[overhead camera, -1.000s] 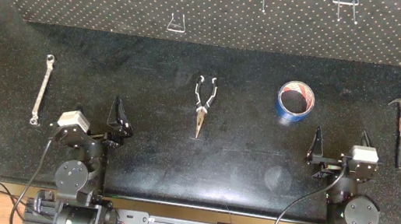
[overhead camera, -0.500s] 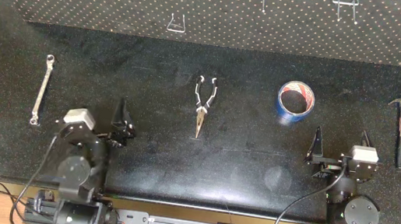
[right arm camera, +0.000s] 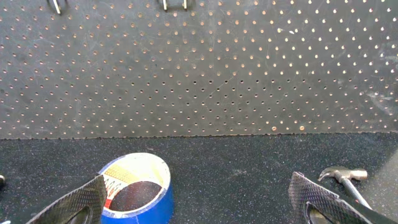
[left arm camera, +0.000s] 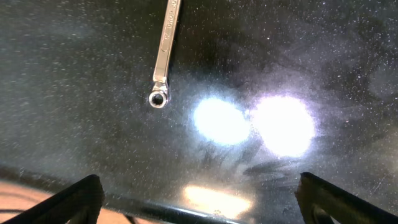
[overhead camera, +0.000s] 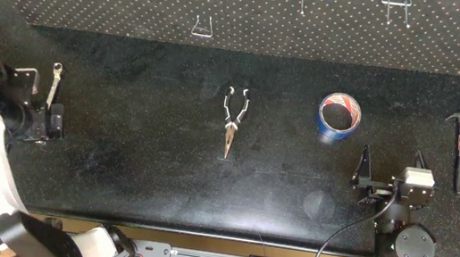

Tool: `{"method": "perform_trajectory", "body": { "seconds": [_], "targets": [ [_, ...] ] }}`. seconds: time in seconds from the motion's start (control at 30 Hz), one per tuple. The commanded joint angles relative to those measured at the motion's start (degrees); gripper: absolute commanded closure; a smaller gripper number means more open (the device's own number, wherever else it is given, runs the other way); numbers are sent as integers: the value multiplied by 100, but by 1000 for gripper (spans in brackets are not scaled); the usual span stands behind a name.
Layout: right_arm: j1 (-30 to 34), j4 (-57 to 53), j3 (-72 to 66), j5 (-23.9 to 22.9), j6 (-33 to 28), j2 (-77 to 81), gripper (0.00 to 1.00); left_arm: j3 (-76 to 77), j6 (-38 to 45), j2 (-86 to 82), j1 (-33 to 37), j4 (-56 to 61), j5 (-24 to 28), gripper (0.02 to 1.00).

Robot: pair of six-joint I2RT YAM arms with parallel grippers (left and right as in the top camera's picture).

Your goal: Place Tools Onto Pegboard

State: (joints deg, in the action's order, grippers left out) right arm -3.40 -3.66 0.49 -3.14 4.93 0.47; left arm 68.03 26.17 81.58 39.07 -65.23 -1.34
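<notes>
Nothing's up on the pegboard (overhead camera: 228, 11) yet: its hooks, e.g. the triangular one (overhead camera: 202, 27), hang bare, and all 4 tools lie flat on the black table (overhead camera: 163, 155). L to R that's the wrench (overhead camera: 55, 77), needle-nose pliers (overhead camera: 231, 120), blue tape roll (overhead camera: 338, 115) and hammer (overhead camera: 459, 152), well apart from each other. The left gripper (left arm camera: 199, 199) is out over the wrench's near end, claw spread wide w/ nothing in it. In the wrist view the ring end (left arm camera: 159, 98) sits just ahead of the fingers, not between them, so no contact as far as I can see. The right gripper (overhead camera: 390, 156) sits raised by its base, between tape and hammer, facing the board, claw also open and empty. So by my read it's 0 of 4 done, and the wrench looks like the first pick. Still to do on it: lower, close, lift, hang. The other 3 haven't been touched.
</notes>
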Motion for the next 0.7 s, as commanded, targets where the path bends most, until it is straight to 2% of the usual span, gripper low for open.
{"method": "perform_trajectory", "body": {
  "seconds": [0.03,0.13,0.27,0.5,0.7],
  "targets": [
    [26,-13,-26,-92,83,-39,42,586,890,1556,557,9,479,18],
    [26,-13,-26,-92,85,-39,42,1082,1110,2240,570,50,439,18],
    [26,-15,-26,-92,83,-39,42,1526,1635,2830,551,302,136,20],
    [26,-13,-26,-92,83,-39,42,1541,1596,3324,420,667,138,18],
    [26,-13,-26,-92,83,-39,42,1541,1167,3598,149,837,31,18]
  ]
}}
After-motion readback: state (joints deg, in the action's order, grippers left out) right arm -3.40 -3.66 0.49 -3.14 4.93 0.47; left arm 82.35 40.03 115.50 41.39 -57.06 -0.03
